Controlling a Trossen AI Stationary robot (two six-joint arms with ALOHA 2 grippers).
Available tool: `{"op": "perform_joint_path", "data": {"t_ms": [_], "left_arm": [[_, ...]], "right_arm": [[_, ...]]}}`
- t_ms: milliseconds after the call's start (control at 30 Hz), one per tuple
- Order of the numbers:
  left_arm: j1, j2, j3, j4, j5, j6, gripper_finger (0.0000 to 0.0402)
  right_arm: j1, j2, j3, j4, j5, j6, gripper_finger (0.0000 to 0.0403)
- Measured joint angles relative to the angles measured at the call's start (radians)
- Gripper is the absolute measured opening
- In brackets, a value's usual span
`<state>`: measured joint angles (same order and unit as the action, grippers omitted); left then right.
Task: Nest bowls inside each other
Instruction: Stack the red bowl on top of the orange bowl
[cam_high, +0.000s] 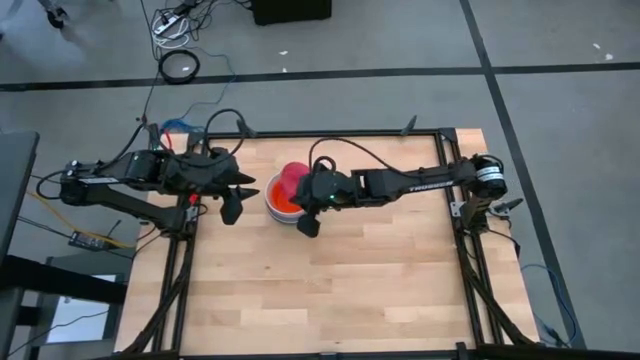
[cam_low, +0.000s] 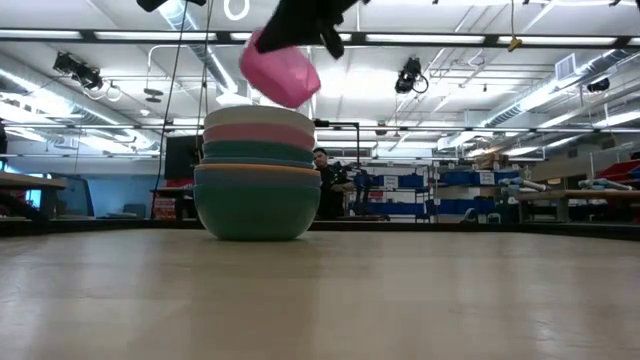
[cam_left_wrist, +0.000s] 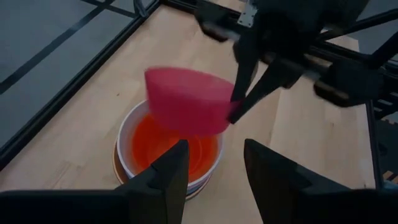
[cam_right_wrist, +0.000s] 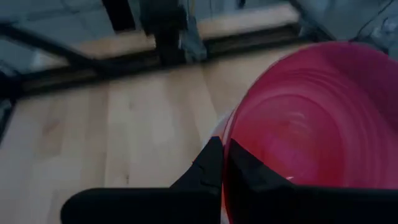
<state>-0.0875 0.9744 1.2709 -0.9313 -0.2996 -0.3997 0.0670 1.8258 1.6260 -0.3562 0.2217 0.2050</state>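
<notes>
A stack of nested bowls (cam_low: 258, 190) stands on the table, sage green at the bottom and white (cam_left_wrist: 127, 134) at the top. A small red-orange bowl (cam_left_wrist: 155, 140) sits inside the white one. Above the stack hangs a small magenta bowl (cam_low: 282, 70) (cam_high: 291, 178), with my right gripper (cam_right_wrist: 221, 163) shut on it. My left gripper (cam_left_wrist: 214, 168) (cam_high: 240, 195) stands open just left of the stack, nothing between its fingers. My right gripper pinches the magenta bowl's rim (cam_right_wrist: 225, 146) between its two fingers, one finger (cam_left_wrist: 239, 93) inside the bowl and one outside. It reaches in from the table's right side, slanting down. The bowl hangs tilted, its opening toward the gripper, lifted clear above the stack.
The wooden tabletop (cam_high: 330, 290) lies bare in front of the stack. A black frame (cam_high: 450, 215) borders the table's sides. A person (cam_low: 322, 160) shows in the room far behind the stack.
</notes>
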Motion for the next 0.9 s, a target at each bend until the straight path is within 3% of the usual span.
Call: {"op": "perform_joint_path", "data": {"t_ms": [500, 700, 900], "left_arm": [[0.0, 0.0, 0.0, -0.001, 0.0, 0.001, 0.0162], [0.0, 0.0, 0.0, -0.003, 0.0, 0.001, 0.0162], [0.0, 0.0, 0.0, -0.003, 0.0, 0.002, 0.0162]], "right_arm": [[-0.056, 0.15, -0.003, 0.05, -0.073, 0.012, 0.0011], [-0.067, 0.171, -0.002, 0.007, -0.141, 0.054, 0.0065], [-0.063, 0.166, -0.003, -0.016, -0.143, 0.092, 0.0131]]}}
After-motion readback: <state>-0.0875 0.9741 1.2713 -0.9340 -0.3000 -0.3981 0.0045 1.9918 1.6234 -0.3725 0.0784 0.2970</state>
